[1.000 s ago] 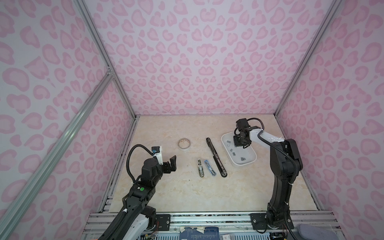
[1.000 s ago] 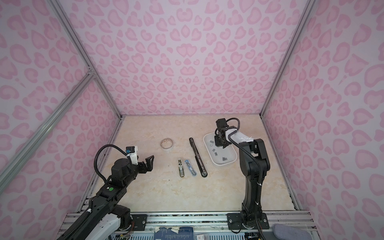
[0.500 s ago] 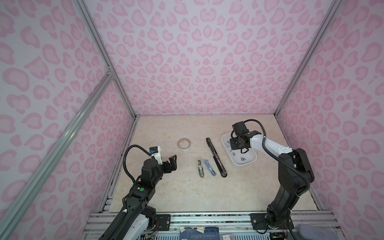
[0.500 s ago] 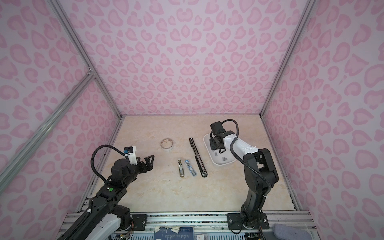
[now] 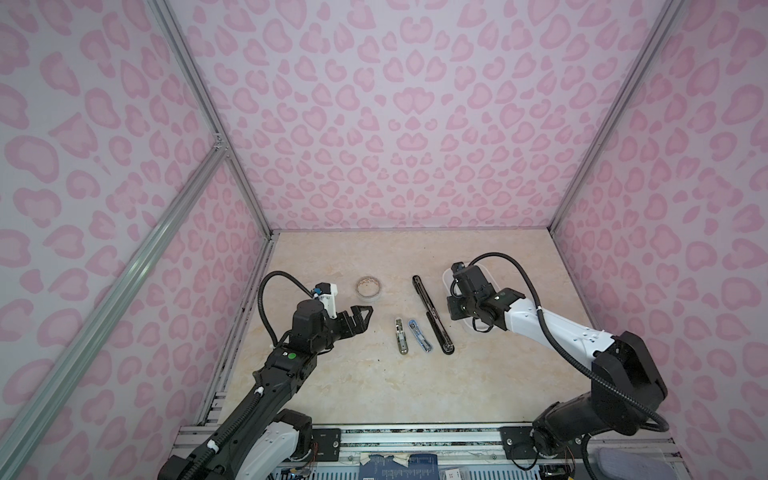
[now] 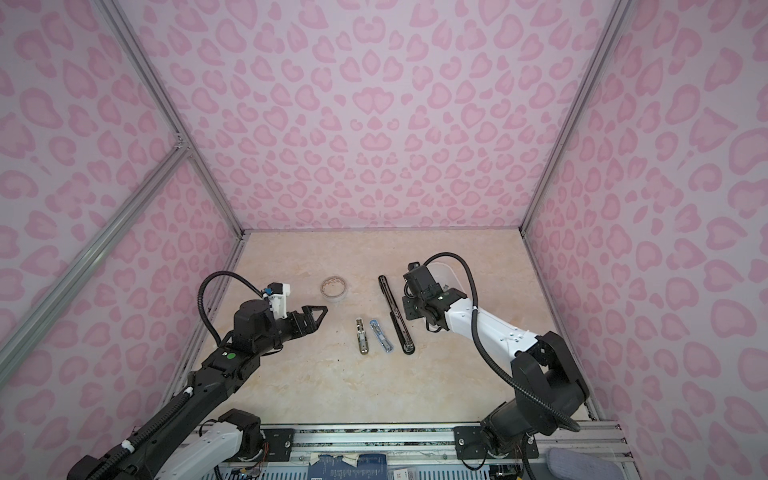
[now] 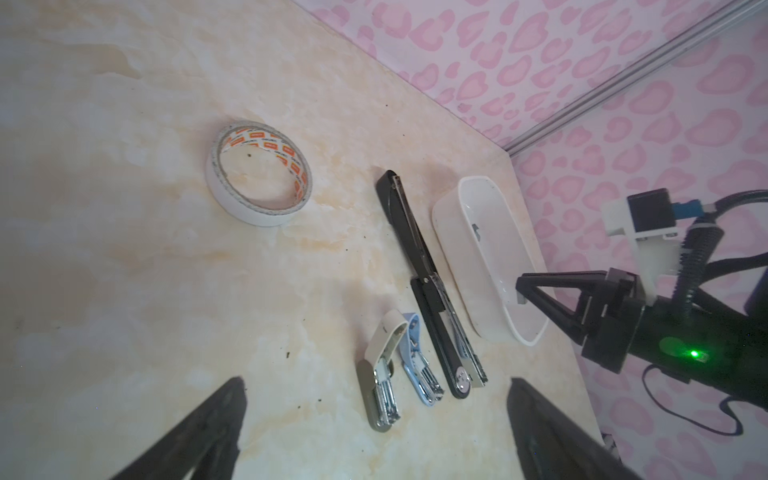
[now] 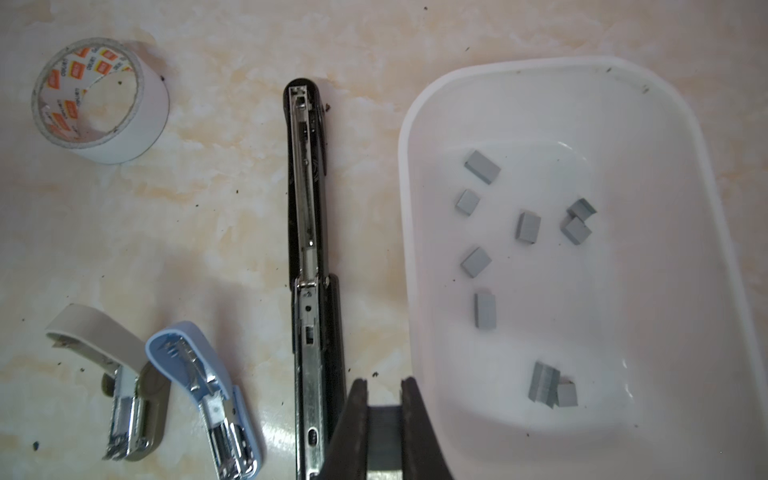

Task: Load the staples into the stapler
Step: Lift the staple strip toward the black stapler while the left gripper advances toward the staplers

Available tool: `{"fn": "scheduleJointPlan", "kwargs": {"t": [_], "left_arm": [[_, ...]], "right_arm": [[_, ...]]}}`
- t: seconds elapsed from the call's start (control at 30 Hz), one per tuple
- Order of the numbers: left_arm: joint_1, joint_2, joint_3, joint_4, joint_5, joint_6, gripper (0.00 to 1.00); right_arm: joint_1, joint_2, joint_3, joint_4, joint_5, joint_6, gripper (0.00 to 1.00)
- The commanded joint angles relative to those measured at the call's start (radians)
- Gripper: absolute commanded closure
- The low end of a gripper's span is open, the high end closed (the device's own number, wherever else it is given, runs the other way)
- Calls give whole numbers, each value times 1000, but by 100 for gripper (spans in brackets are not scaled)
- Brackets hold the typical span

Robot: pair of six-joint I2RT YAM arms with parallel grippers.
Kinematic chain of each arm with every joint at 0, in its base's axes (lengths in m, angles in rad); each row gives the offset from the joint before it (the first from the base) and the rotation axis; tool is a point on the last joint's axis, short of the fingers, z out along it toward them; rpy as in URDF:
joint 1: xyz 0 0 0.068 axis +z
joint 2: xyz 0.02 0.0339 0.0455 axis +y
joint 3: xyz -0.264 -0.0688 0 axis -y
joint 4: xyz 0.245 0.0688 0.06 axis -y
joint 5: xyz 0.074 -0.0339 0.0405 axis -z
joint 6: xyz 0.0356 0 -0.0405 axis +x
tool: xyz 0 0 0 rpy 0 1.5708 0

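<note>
The marbled table (image 5: 374,395) fills the lower middle of both top views. The left arm (image 5: 282,374) comes up from the lower left and the right arm (image 5: 540,328) from the lower right.

The left gripper (image 5: 361,318) hangs above bare table left of centre, its jaws spread wide and holding nothing. The right gripper (image 8: 384,390) points down just right of centre, over the gap between the black stapler and the tray's rim. Its jaws pinch a grey strip (image 8: 384,432) of staples.

The white tray (image 8: 536,64) sits right of centre in the top views, mostly hidden under the right arm. Just left of it the black stapler (image 5: 432,316) lies opened out flat at the middle of the table, with its metal channel showing in the right wrist view.

A tape roll (image 5: 368,287) lies flat up and to the left of the black stapler, well apart from it. Two small staplers lie side by side left of the black stapler's lower end. The grey stapler (image 5: 401,340) is on the left and the blue stapler (image 5: 419,336) on the right, both hinged open.

The other staples (image 8: 482,167) lie scattered on the tray's floor, about ten short grey pieces. Some of them touch in pairs.
</note>
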Motion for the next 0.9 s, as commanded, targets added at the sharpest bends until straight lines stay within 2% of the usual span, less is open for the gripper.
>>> {"fn": "scheduleJointPlan", "kwargs": {"t": [0.0, 0.27, 0.4, 0.53, 0.87], "left_arm": [[-8, 17, 35, -10, 70, 15, 1], [-11, 63, 107, -113, 103, 122, 1], [-11, 120, 137, -156, 168, 189, 3], [-12, 164, 146, -143, 224, 203, 5], [-15, 185, 146, -139, 219, 209, 5]], "right_arm": [[29, -29, -53, 63, 13, 57, 88], [106, -64, -152, 136, -3, 132, 89], [135, -62, -189, 169, 11, 163, 89], [159, -64, -223, 204, 33, 185, 89], [169, -38, -235, 213, 87, 164, 89]]}}
